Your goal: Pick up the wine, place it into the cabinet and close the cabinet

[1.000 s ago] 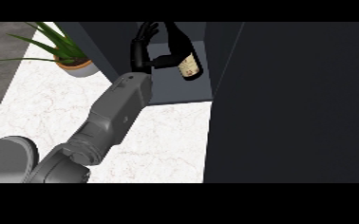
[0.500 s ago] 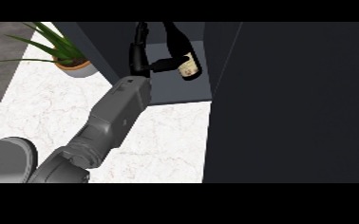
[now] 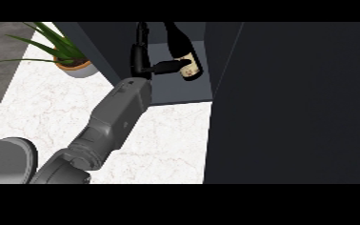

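- Wine [image 3: 181, 52] shows in the head view as a dark bottle with a pale label, inside the open cabinet [image 3: 175, 94]. Its neck points to the view's top edge and its labelled end lies nearer the compartment's grey floor.
- Whether the bottle's base rests fully on that floor cannot be told from this angle.
- Left hand [image 3: 140, 61] is inside the compartment, just left of the bottle, on a grey forearm that comes up from the lower left corner.
- Its fingers [image 3: 141, 35] are straight and close together, pointing toward the back of the cabinet and standing apart from the bottle's neck.
- Its thumb [image 3: 169, 67] sticks out sideways to the right, and its tip meets the bottle at the label.
- Cabinet's left wall runs close along the back of the hand, leaving little room on that side.
- To the bottle's right, a narrow strip of floor separates it from the compartment's right edge.
- Cabinet door [image 3: 295, 100] fills the right side of the view as a broad dark panel, its edge running down across the white marble counter [image 3: 162, 143].
- Potted plant [image 3: 70, 64] stands on the counter left of the cabinet, well apart from the forearm.
- Bare counter lies between the forearm and the door's edge.
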Motion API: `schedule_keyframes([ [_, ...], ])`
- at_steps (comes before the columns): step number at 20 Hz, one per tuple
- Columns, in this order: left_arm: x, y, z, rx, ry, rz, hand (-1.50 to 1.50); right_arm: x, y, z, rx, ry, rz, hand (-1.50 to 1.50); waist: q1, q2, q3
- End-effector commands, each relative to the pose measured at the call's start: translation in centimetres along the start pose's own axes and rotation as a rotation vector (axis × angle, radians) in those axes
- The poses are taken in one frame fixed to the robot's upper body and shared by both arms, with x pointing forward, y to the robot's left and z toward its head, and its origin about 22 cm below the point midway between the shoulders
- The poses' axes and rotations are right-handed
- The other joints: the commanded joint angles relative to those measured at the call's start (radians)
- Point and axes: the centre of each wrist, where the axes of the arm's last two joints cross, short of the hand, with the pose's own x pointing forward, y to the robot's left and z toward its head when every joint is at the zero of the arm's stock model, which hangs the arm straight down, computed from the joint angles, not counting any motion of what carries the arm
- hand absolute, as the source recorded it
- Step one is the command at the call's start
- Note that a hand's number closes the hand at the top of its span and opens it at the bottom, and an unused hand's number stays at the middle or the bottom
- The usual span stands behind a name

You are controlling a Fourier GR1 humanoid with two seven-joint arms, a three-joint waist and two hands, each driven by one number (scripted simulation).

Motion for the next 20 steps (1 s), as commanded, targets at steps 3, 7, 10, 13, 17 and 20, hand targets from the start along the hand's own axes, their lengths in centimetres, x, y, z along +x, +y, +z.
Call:
schedule_keyframes([
  [3, -0.9, 1.4, 0.3, -0.015, 0.003, 0.007, -1.5, 0.7, 0.4, 0.5, 0.01, -0.006, -0.024, -1.5, 0.009, -0.001, -0.002],
  [7, -1.4, 0.9, 1.1, -0.059, 0.015, 0.054, -1.5, 1.3, 0.0, 1.4, -0.007, -0.007, -0.018, -1.5, 0.014, -0.008, -0.002],
  [10, -2.1, 1.4, 1.8, -0.057, 0.01, 0.054, -1.5, 1.4, 0.1, 1.1, 0.01, -0.012, 0.003, -1.5, 0.009, -0.008, -0.002],
  [13, -1.6, 1.1, 1.4, -0.078, 0.026, 0.096, -1.5, 1.1, 0.5, 1.5, 0.024, 0.002, -0.033, -1.5, 0.008, -0.009, -0.002],
  [17, -2.2, 1.6, 1.9, -0.055, 0.007, 0.147, -1.5, 0.4, 0.5, 0.3, -0.008, 0.0, -0.026, -1.5, 0.015, -0.012, -0.002],
  [20, -1.7, 1.2, 1.5, -0.073, 0.021, 0.191, -1.5, -0.2, 0.0, 1.0, 0.0, 0.003, -0.009, -1.5, 0.024, -0.018, -0.001],
])
